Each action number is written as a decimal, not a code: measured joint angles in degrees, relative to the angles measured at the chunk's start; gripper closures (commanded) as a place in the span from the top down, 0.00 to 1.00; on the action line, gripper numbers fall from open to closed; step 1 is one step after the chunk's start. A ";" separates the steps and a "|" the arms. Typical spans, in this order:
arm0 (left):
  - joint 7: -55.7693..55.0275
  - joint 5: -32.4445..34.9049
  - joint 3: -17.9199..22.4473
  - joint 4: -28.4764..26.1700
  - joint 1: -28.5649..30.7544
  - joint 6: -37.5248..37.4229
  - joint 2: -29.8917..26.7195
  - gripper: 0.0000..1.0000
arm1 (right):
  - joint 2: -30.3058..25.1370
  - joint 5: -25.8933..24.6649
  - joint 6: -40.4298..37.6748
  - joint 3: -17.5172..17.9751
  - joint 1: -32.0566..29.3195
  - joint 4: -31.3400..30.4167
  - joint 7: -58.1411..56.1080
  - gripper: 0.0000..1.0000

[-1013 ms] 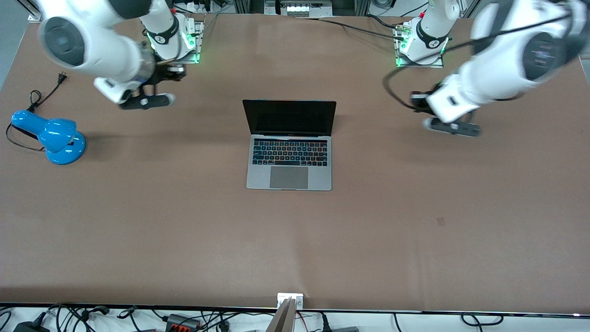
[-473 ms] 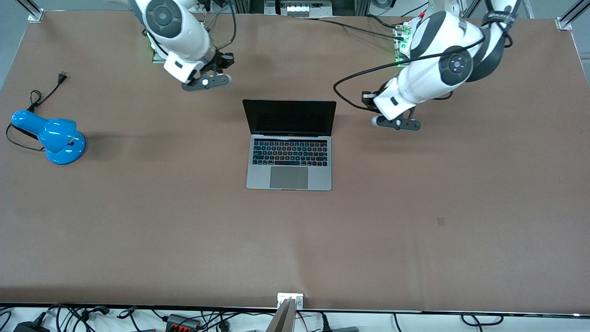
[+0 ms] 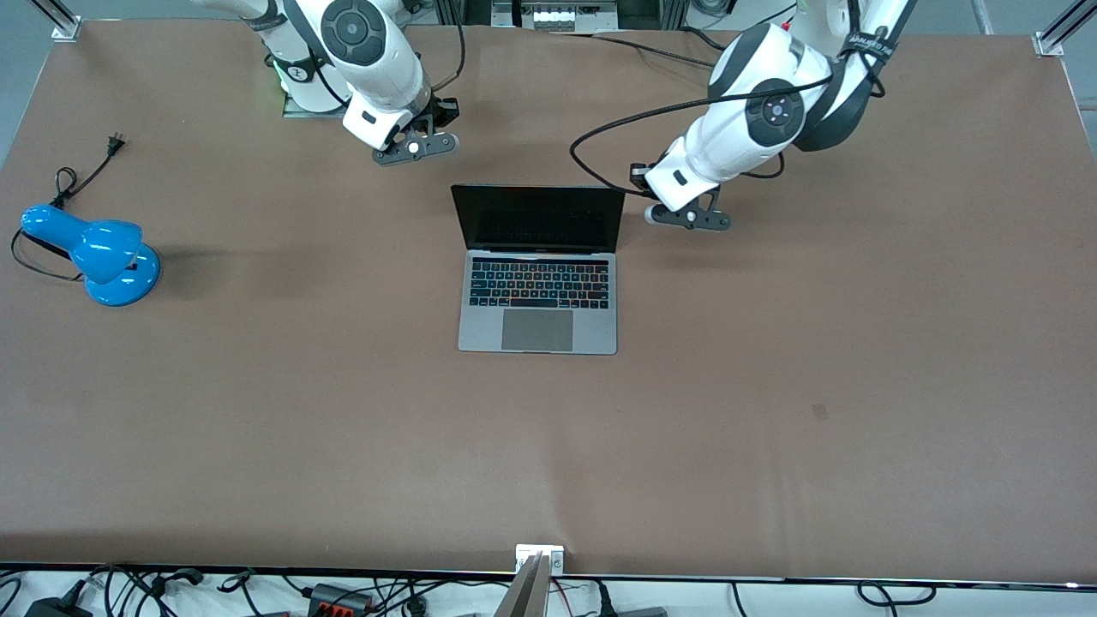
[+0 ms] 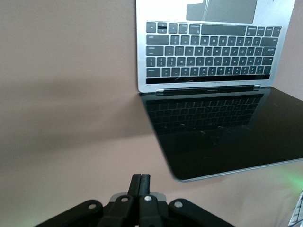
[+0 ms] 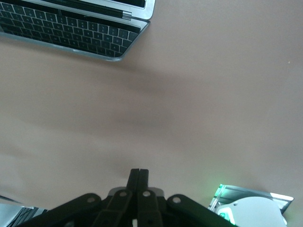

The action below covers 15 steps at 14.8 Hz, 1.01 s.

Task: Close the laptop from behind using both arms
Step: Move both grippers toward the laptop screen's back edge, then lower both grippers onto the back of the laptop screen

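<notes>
The laptop [image 3: 538, 291] stands open in the middle of the brown table, its black screen [image 3: 538, 218] upright and facing the front camera. My right gripper [image 3: 414, 147] hangs shut and empty over bare table, off the lid's corner toward the right arm's end. My left gripper [image 3: 688, 216] is shut too, holding nothing, over the table just beside the lid's edge at the left arm's end. In the left wrist view the shut fingertips [image 4: 140, 178] point at the laptop [image 4: 203, 56]. The right wrist view has its gripper [image 5: 138, 173] shut, with a laptop [image 5: 75, 28] corner showing.
A blue desk lamp [image 3: 94, 253] with a black cord [image 3: 81, 176] lies near the right arm's end. A black cable [image 3: 600, 146] loops from the left arm close to the lid. The right arm's base plate [image 5: 251, 208] glows green. Cables run along the front edge.
Both arms have swung inward from the table's ends toward the laptop's lid and lowered. Both grippers stayed shut. The laptop has not moved.
</notes>
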 measured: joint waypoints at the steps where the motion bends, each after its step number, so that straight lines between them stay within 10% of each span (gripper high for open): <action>1: -0.99 0.00 -0.41 -0.02 -0.53 0.62 0.62 0.00 | 0.32 0.00 1.37 -0.01 0.51 -0.46 0.40 0.00; 15: -6.77 0.00 -1.16 -1.44 -3.92 8.95 4.22 0.00 | 3.51 0.00 10.22 -0.02 3.46 -1.91 2.69 0.00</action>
